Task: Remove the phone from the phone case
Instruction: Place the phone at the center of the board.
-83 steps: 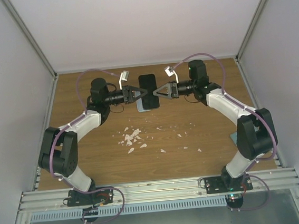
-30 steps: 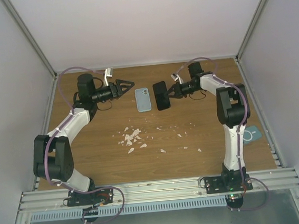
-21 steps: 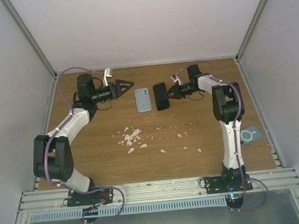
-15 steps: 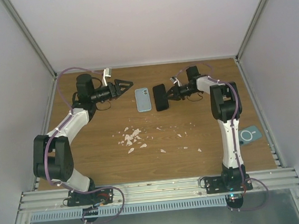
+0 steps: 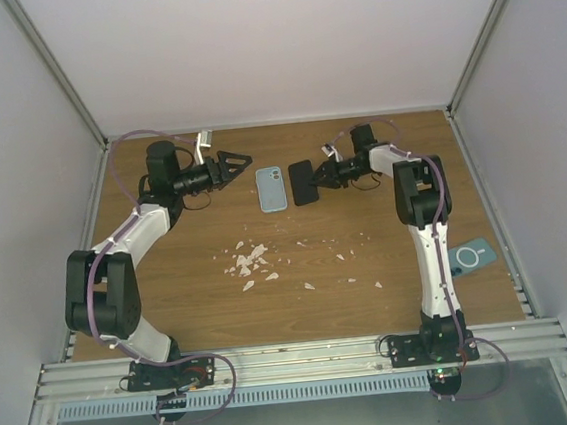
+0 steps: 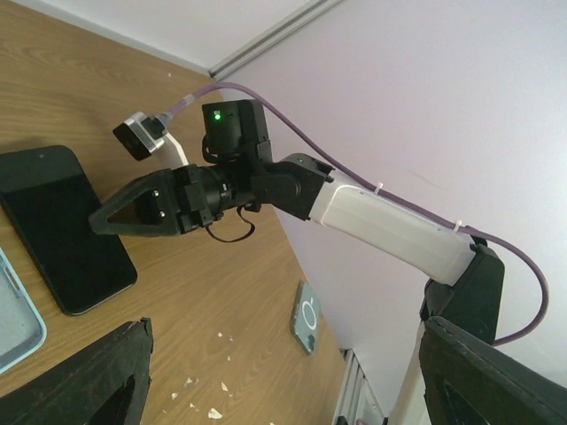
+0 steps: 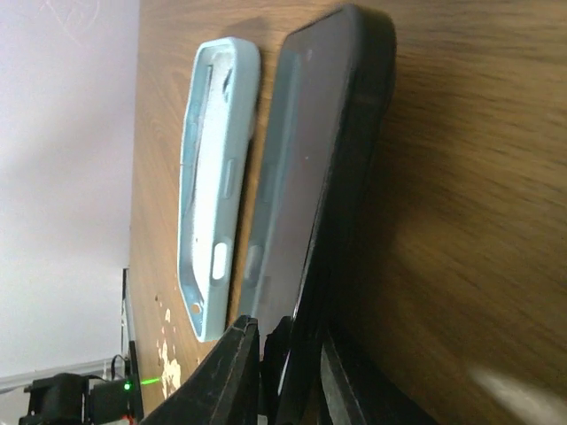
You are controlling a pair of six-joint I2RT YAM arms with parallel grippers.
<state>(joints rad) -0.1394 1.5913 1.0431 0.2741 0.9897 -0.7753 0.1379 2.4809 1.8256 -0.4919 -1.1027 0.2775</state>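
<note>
The separation itself looks done. The black phone and the pale blue phone case are now two things, lying just beside each other near the far end of the tabletop with a narrow strip of wood between them. The case appears to lie hollow side up and empty (the right wrist view shows its bare inner shell and button cut-outs).

The right tool is clenched on the side of the phone nearest its own arm, a finger on either face. The phone is therefore grasped, though it sits low against the wood. Whether that side is lifted off the surface I cannot tell.

The left tool is released, its jaws spread wide with nothing between them, and it hangs off to the left of the case without touching it.

What is left seems small to me: set the phone fully down, let go, and draw the arms away. Pale crumbs lie nearer the bases, apart from both things.
</note>
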